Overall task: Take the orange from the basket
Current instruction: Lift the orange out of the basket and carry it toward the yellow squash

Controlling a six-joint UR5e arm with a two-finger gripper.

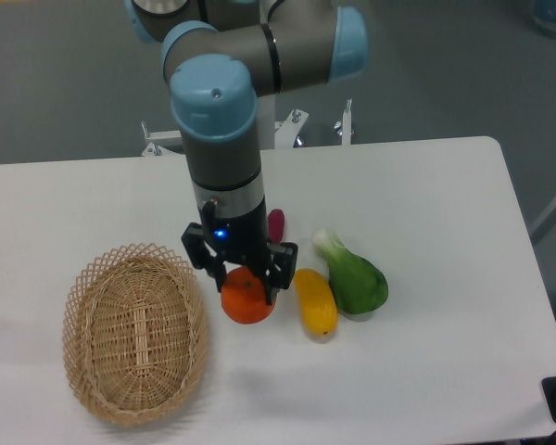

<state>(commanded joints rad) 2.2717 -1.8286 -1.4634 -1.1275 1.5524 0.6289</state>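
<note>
Black fingers [271, 278] of the gripper [242, 281] clamp the orange [246, 298] from either side, holding it clear of the basket [135, 332] and to its right, above the white table [426, 213]. Round, smooth and bright orange, the fruit shows its lower half plainly; its top is tucked under the gripper body, so the exact contact points are hard to make out. It hangs well above the tabletop.

Nearest the camera, the oval tan wicker basket lies at lower left, lattice rim open. Just right of the orange sits a yellow squash [315, 301], with a leafy green vegetable [356, 277] beside it. Farther back, a purple vegetable [276, 222] is mostly hidden behind the arm [221, 139], whose upper joints are cut off by the top edge.
</note>
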